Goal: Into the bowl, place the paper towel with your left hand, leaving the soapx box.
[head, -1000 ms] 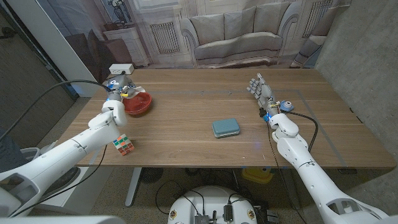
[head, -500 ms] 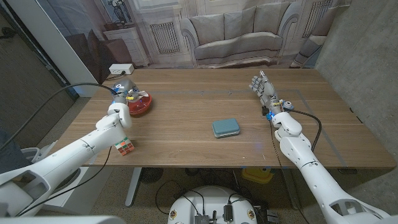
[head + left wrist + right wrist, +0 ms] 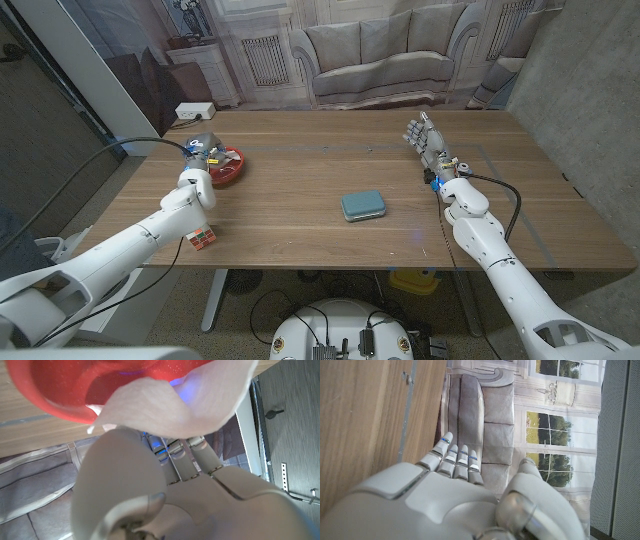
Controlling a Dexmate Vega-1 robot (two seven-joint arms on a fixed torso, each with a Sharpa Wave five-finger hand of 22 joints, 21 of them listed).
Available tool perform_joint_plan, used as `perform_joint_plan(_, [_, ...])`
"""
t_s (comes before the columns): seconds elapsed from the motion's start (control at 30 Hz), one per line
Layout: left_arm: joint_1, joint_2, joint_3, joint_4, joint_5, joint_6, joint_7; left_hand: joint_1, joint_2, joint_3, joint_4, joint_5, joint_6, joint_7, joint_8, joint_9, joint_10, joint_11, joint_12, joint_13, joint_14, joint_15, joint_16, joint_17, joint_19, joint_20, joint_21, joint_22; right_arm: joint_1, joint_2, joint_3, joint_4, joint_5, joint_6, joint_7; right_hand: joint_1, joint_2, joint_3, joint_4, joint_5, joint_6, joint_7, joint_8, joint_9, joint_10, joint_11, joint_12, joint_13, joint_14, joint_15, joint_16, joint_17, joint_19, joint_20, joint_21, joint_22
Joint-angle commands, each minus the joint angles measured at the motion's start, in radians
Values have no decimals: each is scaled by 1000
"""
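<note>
Our left hand [image 3: 203, 153] has drifted slightly right at the red bowl's [image 3: 228, 168] left rim over the past second, still pinching the paper towel [image 3: 190, 402] right above the bowl. Our right hand [image 3: 425, 143] waits with fingers spread, holding nothing. We should lower the towel fully inside before letting go, well apart from the teal soapx box [image 3: 363, 205] mid-table.

Glossy red plastic on that bowl [image 3: 60, 390], soft matt paper towel [image 3: 185, 400] over it. Smooth-grained wooden table [image 3: 330, 170], smooth plastic-looking left hand [image 3: 165, 495].
</note>
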Motion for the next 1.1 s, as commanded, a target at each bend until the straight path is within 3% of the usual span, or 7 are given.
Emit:
perform_joint_plan(0.03, [-6,-19,12,31,-16,5,14,-3,-1,9,-2,-1,10,-2,5,2,6,-2,-3,4,5,-30,-5,3,-8,-2,-3,6,8,-8,-2,3,-5,-13,0,1,4,4,-5,-4,8,4,-2,4,7,0,-5,3,6,-1,-2,5,8,-4,-4,5])
perform_joint_plan(0.4, [-6,-32,18,48,-27,-3,32,1,3,14,-3,0,1,2,4,6,-4,6,-6,12,-7,-30,-8,7,-27,0,-9,7,3,-17,-2,-13,-8,-32,-5,1,5,4,-5,-3,7,5,-2,4,7,-1,-6,3,6,-1,-2,5,9,-4,-7,5])
perform_joint_plan(0.77, [-5,-45,13,79,-50,-31,61,4,13,23,-1,-1,-34,-2,3,18,-39,6,-15,28,-64,-24,-22,16,-67,8,-21,9,3,-22,-9,-28,-16,-49,-11,0,5,3,-6,-4,7,3,-3,4,7,-1,-6,3,5,-1,-3,5,10,-3,-10,5])
perform_joint_plan(1.1, [1,-36,10,72,-63,-33,57,-12,14,28,8,-5,-85,-10,-8,16,-104,9,-25,49,-157,-15,-34,26,-180,39,-64,8,4,-17,-13,-30,-17,-47,-12,0,5,3,-6,-4,6,2,-3,4,7,-1,-6,3,6,0,-2,5,11,-3,-12,5])
